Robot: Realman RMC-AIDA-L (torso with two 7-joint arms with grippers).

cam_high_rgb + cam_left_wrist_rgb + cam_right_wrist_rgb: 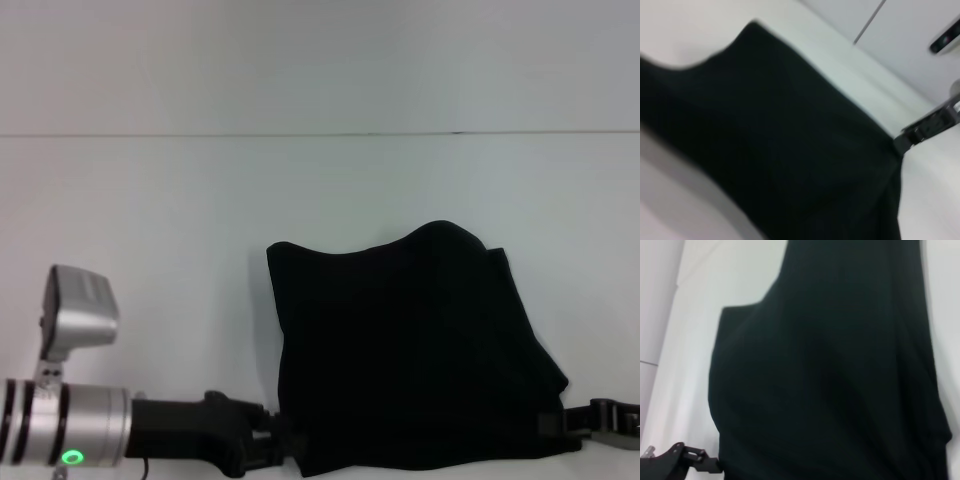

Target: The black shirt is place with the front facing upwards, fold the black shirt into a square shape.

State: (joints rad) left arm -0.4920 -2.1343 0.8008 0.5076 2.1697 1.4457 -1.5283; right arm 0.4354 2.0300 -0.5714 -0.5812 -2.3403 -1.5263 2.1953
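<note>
Black cloth fills the near middle of the head view: the black shirt (410, 350) is bunched into a rough, loose block on the white table (320, 190), from about 6 to 4 o'clock in the frame. The left gripper (268, 445) meets its near-left corner at 7 o'clock, and the right gripper (575, 420) its near-right corner at 4 o'clock; only the right looks pinched onto the hem, the left still part open, though the fingertips merge with the dark fabric.

In the left wrist view the shirt (775, 145) hangs as a slack sheet, with the right gripper (920, 132) at its far corner at 3 o'clock.

The right wrist view shows the cloth (830, 375) draped in soft folds, the left gripper (692, 460) at 7 o'clock.

My judgement: a fold is midway, nothing square yet; flattening and more folds remain. Lettering and neck label are hidden.
</note>
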